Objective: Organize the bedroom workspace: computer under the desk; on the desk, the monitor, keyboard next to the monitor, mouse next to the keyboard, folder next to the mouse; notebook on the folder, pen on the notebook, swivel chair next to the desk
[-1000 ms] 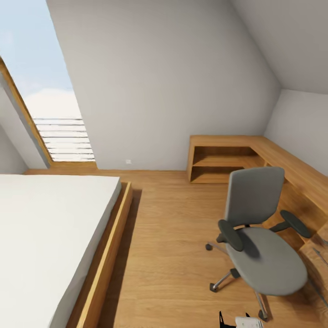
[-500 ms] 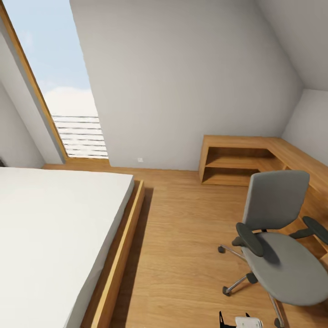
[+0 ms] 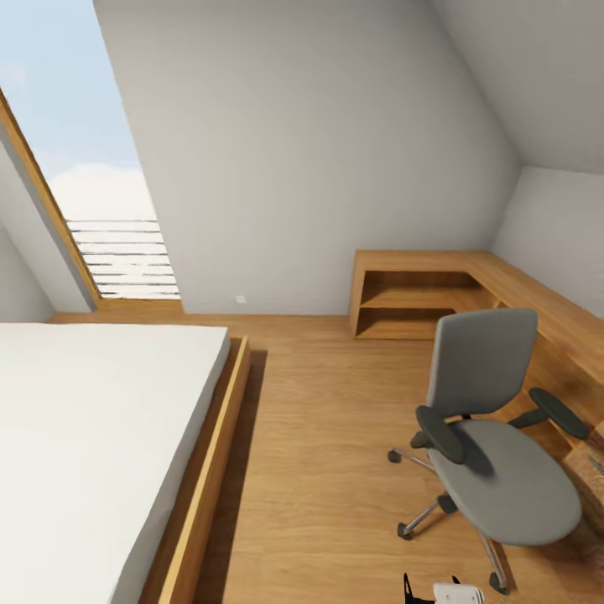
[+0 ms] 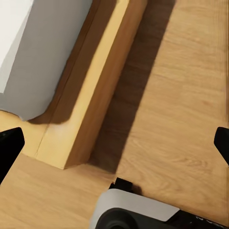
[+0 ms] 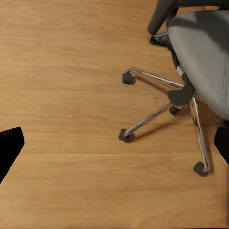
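Right gripper [image 5: 114,138] fingers are seen spread wide above bare wooden floor [image 5: 62,71], nothing held; the swivel chair [image 5: 200,62] stands just beside it. Left gripper [image 4: 114,143] is likewise wide apart and empty, over the bed frame [image 4: 90,90]. From the head, the chair's seat [image 3: 503,482] is seen empty, beside wooden shelving [image 3: 419,294].

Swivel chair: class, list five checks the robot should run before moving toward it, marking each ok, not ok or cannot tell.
1. Chair in sight: ok, upright on the floor beside the wooden shelf.
2. Folder on the seat: not ok, the seat is bare grey.
3. Left pincer free: ok, open, holding nothing.
4. Right pincer free: ok, open, holding nothing.
5. Desk located: cannot tell.
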{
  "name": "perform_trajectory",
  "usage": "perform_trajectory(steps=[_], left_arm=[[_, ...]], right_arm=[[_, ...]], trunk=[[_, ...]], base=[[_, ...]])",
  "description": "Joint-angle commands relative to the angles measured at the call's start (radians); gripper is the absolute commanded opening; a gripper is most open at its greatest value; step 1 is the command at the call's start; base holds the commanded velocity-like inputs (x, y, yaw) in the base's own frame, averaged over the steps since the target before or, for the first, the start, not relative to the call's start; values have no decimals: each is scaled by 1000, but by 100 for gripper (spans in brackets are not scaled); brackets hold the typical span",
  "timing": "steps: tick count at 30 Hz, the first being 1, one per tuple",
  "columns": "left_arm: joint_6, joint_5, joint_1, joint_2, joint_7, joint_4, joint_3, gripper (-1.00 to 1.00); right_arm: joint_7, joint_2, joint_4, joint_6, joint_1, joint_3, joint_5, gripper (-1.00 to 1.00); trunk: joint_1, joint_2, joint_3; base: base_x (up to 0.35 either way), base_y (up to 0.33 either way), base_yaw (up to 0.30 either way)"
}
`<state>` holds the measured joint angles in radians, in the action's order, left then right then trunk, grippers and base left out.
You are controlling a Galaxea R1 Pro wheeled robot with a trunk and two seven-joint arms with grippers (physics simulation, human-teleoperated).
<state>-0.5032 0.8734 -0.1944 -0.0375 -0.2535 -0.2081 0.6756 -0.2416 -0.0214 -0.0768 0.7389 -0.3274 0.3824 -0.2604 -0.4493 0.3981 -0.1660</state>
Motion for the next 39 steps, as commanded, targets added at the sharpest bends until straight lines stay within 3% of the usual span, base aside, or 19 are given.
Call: perform_trajectory(steps=[1, 32, 39], left_arm=[[-1, 3, 0, 0, -9, -2, 9, 100], [-1, 3, 0, 2, -9, -2, 9, 100], [0, 3, 0, 4, -8, -2, 9, 100]], right_arm=[[-4, 0, 0, 2, -1, 9, -7, 100], [-4, 1, 13, 2, -1, 10, -6, 100], [-4, 1, 14, 1, -1, 10, -5, 100]], trunk=[[-1, 2, -1], [-1, 2, 2], [-1, 2, 2]], base=[[77, 22, -221], [68, 60, -32], [222, 1, 0]])
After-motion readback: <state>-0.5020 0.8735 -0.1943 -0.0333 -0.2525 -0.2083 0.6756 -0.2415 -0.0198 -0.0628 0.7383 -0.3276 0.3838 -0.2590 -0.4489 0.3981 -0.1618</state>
